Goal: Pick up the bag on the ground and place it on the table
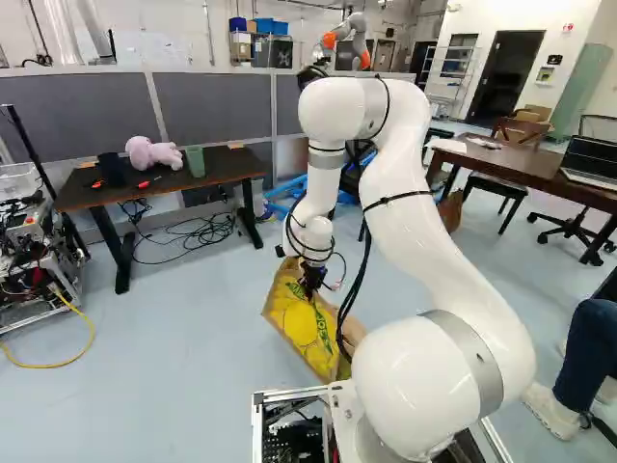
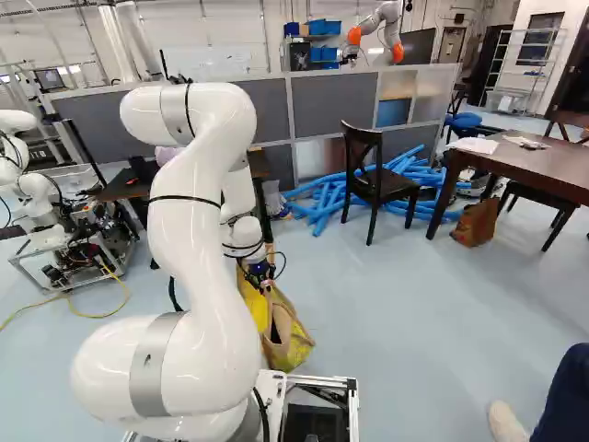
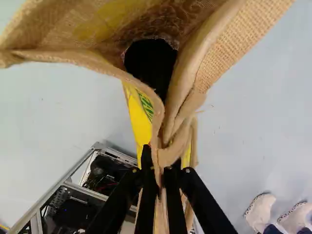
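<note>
In the left base view my gripper point(image 1: 310, 278) points down at the top of a yellow and tan burlap bag point(image 1: 301, 323). Seen from the wrist, the gripper point(image 3: 161, 170) has its two black fingers closed on the folded rim of the bag point(image 3: 214, 53), whose mouth gapes ahead of them. The bag hangs tilted close ahead of the base; whether its bottom touches the floor I cannot tell. A dark wooden table point(image 1: 220, 166) with a pink plush toy point(image 1: 152, 154) stands at the left, and another table point(image 2: 515, 168) at the right.
Blue foam tubes point(image 2: 324, 204) lie behind a dark chair point(image 2: 375, 180). A brown bag point(image 2: 476, 223) is on the floor by the right table, which bears a laptop point(image 1: 590, 159). Another robot point(image 2: 28, 184) stands at the far left. A person's leg point(image 1: 585, 357) is close at the right.
</note>
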